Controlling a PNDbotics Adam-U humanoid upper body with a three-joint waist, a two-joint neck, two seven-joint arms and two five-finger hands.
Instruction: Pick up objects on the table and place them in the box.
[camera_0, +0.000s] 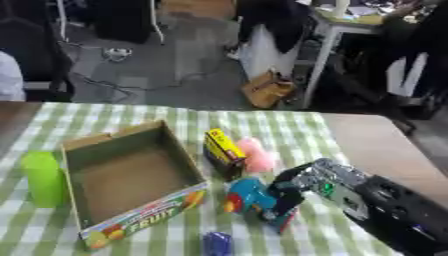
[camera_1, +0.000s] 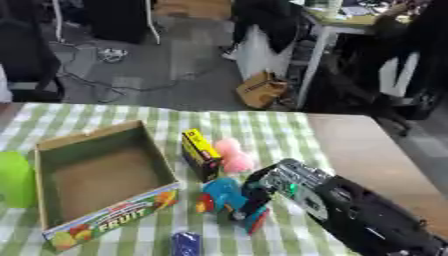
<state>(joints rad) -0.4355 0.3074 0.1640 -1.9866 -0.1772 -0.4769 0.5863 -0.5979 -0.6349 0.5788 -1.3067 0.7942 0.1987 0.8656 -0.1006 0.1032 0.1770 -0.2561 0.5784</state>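
Reaching in from the lower right of the frame, right hand (camera_0: 289, 192) at lower centre, black fingers curled down onto a blue toy (camera_0: 252, 198) with red and yellow bits; grip itself partly hidden, so cannot tell whether actually closed round it. Just above, a yellow and black carton (camera_0: 224, 152) standing beside a pink soft object (camera_0: 256, 154). At centre left, an open cardboard box (camera_0: 140, 215) printed "FRUIT", nothing inside. Left of it, a green cup (camera_0: 42, 178). At the bottom edge, a small blue object (camera_0: 217, 243). Underneath everything, a green checked tablecloth (camera_0: 289, 125).
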